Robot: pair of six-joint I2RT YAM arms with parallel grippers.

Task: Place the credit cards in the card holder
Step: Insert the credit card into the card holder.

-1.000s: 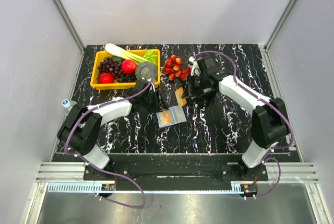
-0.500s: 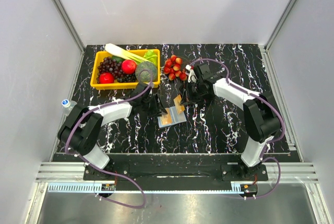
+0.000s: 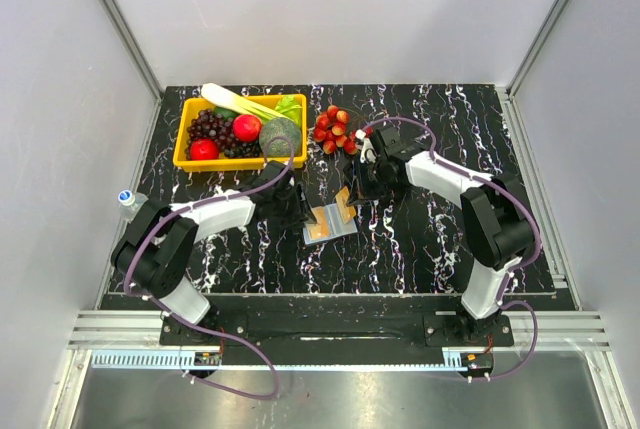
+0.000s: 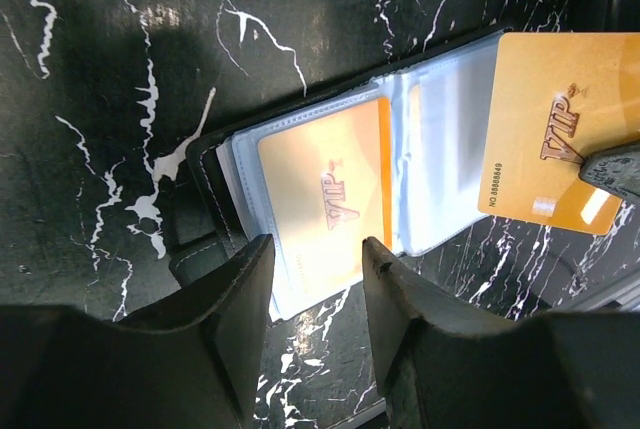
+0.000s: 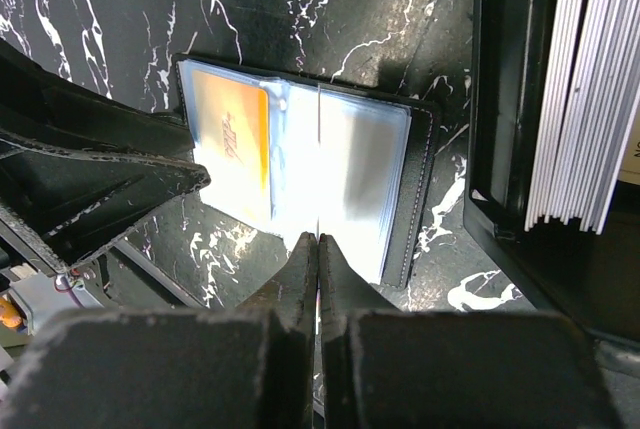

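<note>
- Top view: the card holder (image 3: 330,224) lies open on the counter (image 3: 430,239), near the middle, between the 2 arms.
- The left hand (image 3: 296,205) sits at the holder's left edge.
- The right hand (image 3: 360,185) is just beyond the holder's far right corner and pinches the held card (image 3: 345,201), which is tilted over that corner.
- A sleeved card (image 3: 318,227) shows orange in the holder's left page.
- A yellow basket (image 3: 180,139) of fruit stands at the far left, with strawberries (image 3: 335,131) loose beside it.
- Left wrist view: the left hand's (image 4: 318,249) jaws stand apart, empty, and the holder's near edge shows in the gap between them.
- The sleeved card (image 4: 325,194), gold and marked VIP, sits fully inside the clear left pocket.
- The right page (image 4: 440,179) is a clear, light-blue pocket.
- The held card (image 4: 550,129) overlaps the outer end of that page, and a dark fingertip touches its right side.
- Right wrist view: the right hand (image 5: 318,249) is closed tight on the held card (image 5: 318,149), seen edge-on as a thin line over the holder's right page.
- The left hand's finger touches the holder's left side, beside the sleeved card (image 5: 235,144).
- A black tray (image 5: 495,99) stands just right of the holder and carries a stack (image 5: 590,89) of thin pale cards on edge.
</note>
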